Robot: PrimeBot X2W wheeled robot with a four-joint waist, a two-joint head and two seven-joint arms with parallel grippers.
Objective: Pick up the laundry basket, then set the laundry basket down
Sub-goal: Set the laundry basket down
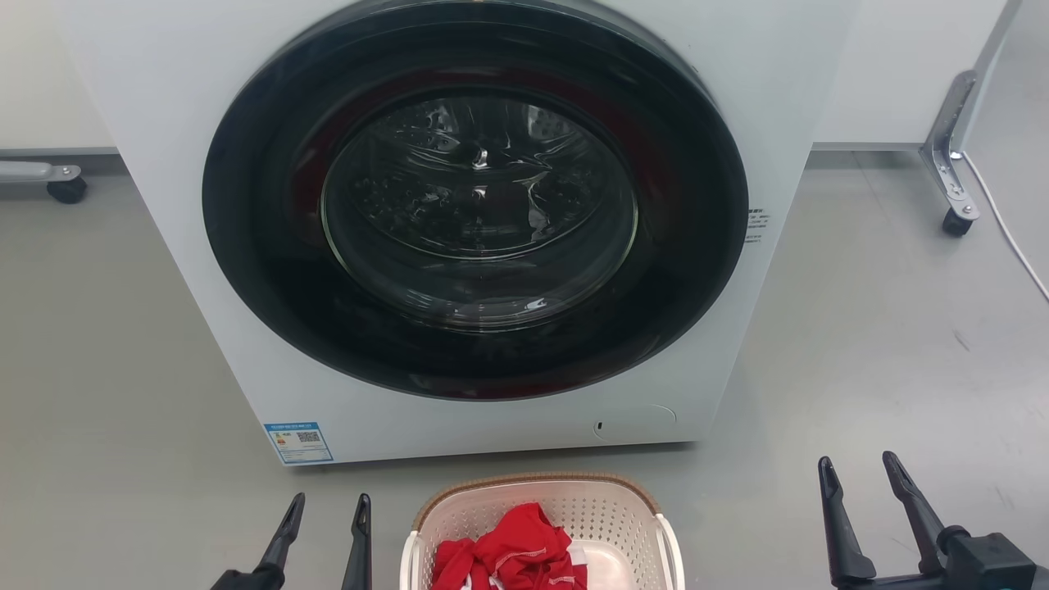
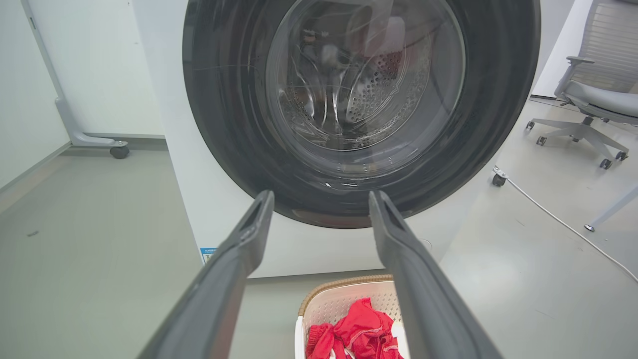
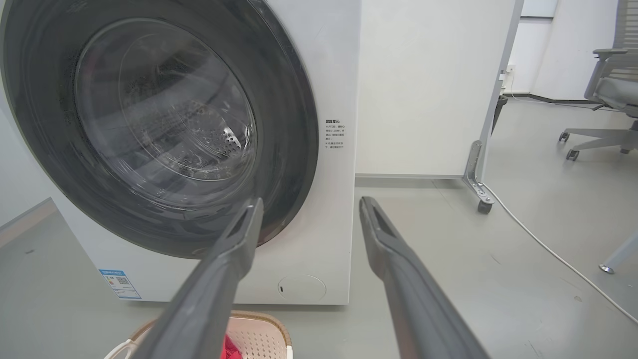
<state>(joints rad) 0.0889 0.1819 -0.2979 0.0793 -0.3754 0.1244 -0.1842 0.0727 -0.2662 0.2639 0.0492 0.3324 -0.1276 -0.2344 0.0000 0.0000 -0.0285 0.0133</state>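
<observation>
- Step: pre-grasp, pick-up not yet started. The laundry basket (image 1: 533,478) sits on the grey floor (image 1: 106,369), just in front of the washer (image 1: 459,426), between the 2 grippers and nearer the left one.
- Left gripper (image 1: 329,501): fingers parted, empty, just beside the basket's left side.
- Right gripper (image 1: 856,463): fingers parted, empty, well apart from the basket.
- Next move, my read: bring both arms down and inward to the white side handles (image 1: 674,557), then close evenly so the lift stays level.
- Basket: cream perforated plastic with rounded corners and a brown woven-look rim. Looks rigid and light.
- Load: soft, crumpled red garment (image 1: 512,557). It could shift if the basket tilts.
- Washer door (image 1: 475,205): glossy dark ring around domed glass.
</observation>
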